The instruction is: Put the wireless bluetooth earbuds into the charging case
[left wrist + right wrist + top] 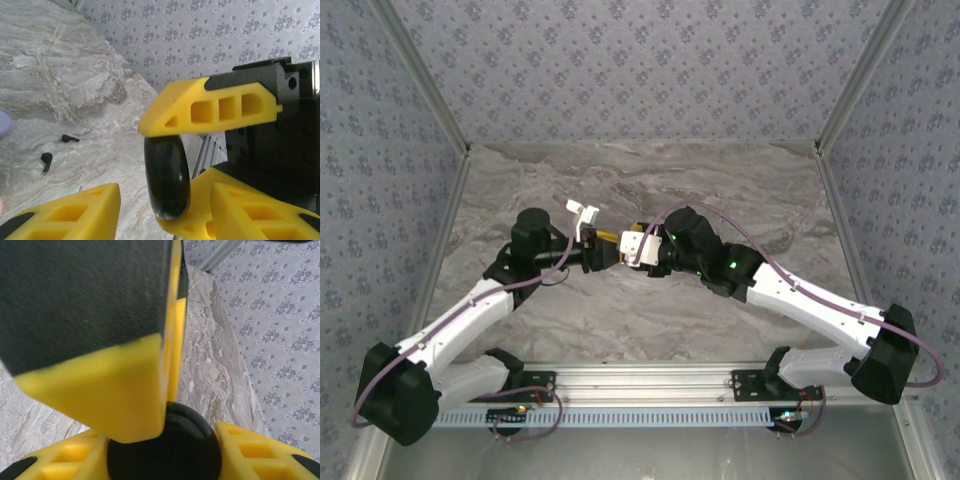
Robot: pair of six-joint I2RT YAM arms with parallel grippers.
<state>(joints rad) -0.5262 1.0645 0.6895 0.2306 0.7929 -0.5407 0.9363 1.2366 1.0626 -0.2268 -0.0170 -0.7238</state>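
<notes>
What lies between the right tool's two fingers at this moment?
A black round case sits gripped between the right tool's fingers, as the right wrist view shows; the left wrist view shows the same case edge-on.

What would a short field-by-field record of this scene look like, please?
surface: marble table
right tool: shut on black case, gripped by its rim
left tool: open, astride the case, one finger apart from it
earbuds: two black buds lying loose on the table
arms: tools meet mid-table, off the surface
</notes>
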